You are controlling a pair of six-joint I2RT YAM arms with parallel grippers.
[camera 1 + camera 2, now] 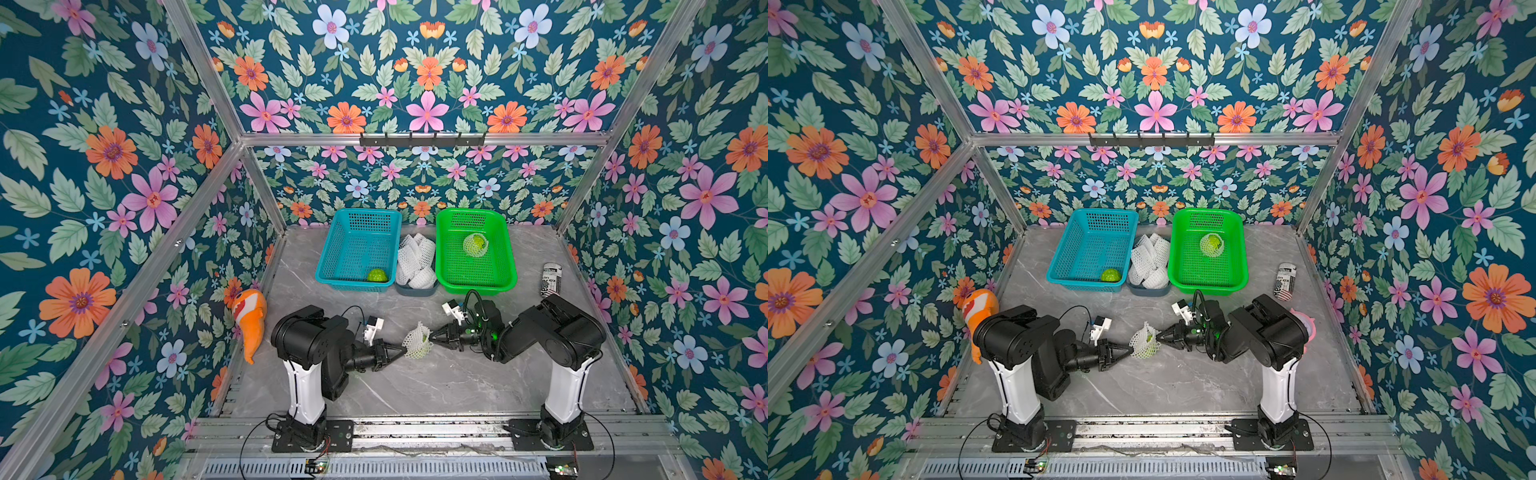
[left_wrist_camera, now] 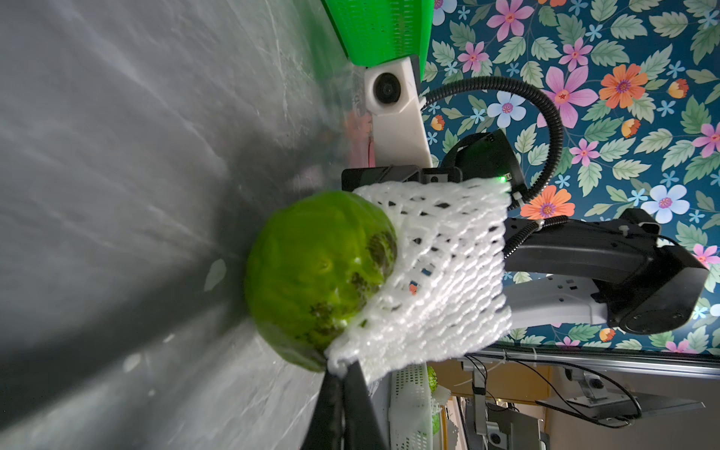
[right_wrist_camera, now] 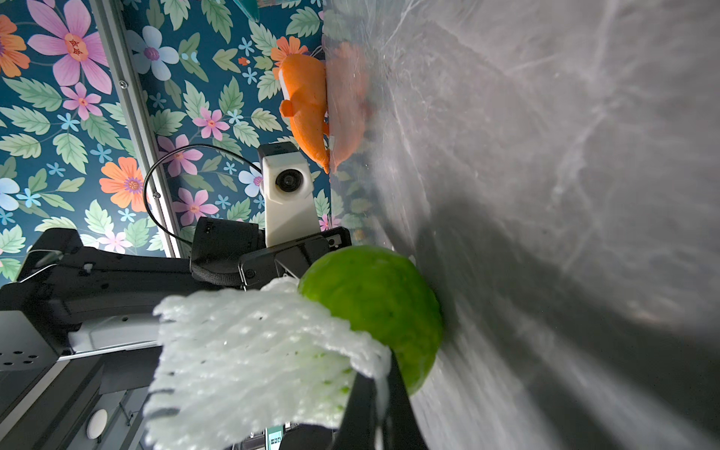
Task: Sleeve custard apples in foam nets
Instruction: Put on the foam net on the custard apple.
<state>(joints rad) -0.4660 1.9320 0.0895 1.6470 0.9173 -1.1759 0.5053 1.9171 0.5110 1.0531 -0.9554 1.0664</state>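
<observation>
The grey, marble-veined surface carries everything. At its back stand a blue basket and a green basket, both of perforated plastic. Between them is a dark tray heaped with spare nets of white foam mesh. An orange plush fish lies at the left edge. A can lies at the right, its black-and-white print too small to read. Mid-surface, between the arms, a net with diamond holes caps the top of a bumpy green fruit, whose bare lower half rests on the surface. The left fingers are pressed together on the net's rim on one side; the right fingers are pinched on the rim opposite. A bare fruit sits in the blue basket's near corner, and a sleeved fruit sits in the green one.
</observation>
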